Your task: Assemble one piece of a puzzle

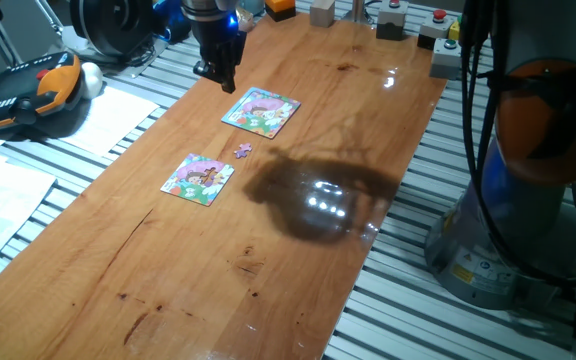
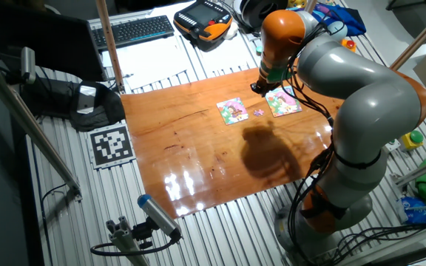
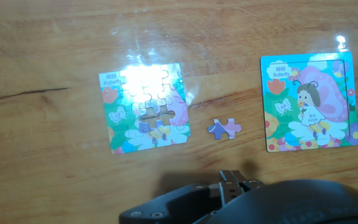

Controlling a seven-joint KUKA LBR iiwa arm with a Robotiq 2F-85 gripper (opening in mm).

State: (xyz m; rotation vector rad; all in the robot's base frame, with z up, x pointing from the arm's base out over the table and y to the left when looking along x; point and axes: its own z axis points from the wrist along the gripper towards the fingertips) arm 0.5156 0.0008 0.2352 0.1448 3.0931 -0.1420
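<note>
The puzzle [image 3: 143, 118] is the small green-edged square with a pink-purple figure, and it has a gap near its middle. It also shows in the fixed views [image 1: 198, 180] [image 2: 232, 111]. The piece [image 3: 224, 128] is tiny and purple-pink. It lies loose on the wood just right of the puzzle [image 1: 242, 149] [image 2: 258, 112]. My gripper [image 1: 224, 80] hangs above the table's far side, apart from both. In the hand view its fingertips [image 3: 238, 182] sit close together at the bottom edge, with nothing between them.
A slightly larger blue-framed square puzzle [image 1: 261, 110] [image 3: 307, 102] lies beyond the piece. A teach pendant [image 1: 23, 92] and papers [image 1: 108, 118] sit off the table's left edge. Boxes and buttons [image 1: 438, 30] stand at the far end. Glare patches [image 1: 326, 203] mark the wood.
</note>
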